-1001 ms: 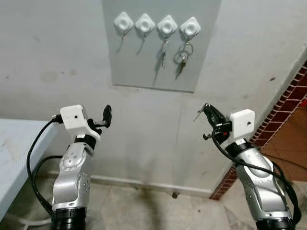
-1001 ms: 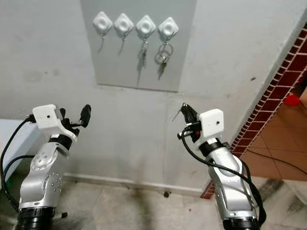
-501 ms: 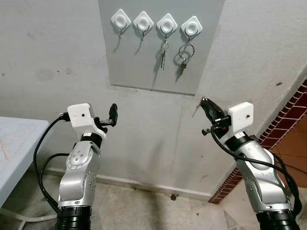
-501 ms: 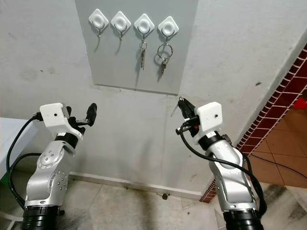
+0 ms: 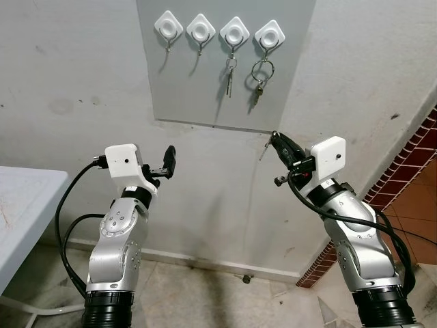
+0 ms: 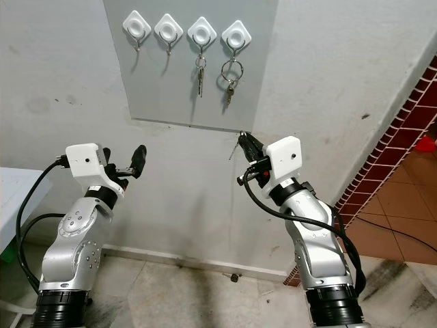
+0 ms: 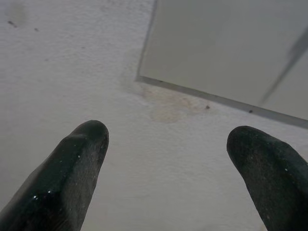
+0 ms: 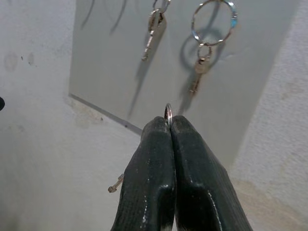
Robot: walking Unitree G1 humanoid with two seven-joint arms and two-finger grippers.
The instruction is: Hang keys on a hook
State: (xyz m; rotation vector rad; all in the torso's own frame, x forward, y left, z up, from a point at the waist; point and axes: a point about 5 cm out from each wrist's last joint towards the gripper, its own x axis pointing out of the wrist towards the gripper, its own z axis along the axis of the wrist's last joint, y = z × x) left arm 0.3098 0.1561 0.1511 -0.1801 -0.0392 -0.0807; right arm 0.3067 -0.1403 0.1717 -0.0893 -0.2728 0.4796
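Grey wall panel (image 5: pixel 205 82) with four hooks; the two left hooks (image 5: pixel 167 27) are free. Right tool (image 5: pixel 275 141) has moved up and left toward the panel, pinched tight on the key ring (image 8: pixel 168 113) (key dangling below). Left tool (image 5: pixel 168 158) is spread wide, idle. Hanging comes next.

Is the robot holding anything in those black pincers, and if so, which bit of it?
Yes. The right gripper is shut on a key, pinching its ring at the fingertips while the key hangs below. The left gripper is open and holds nothing.
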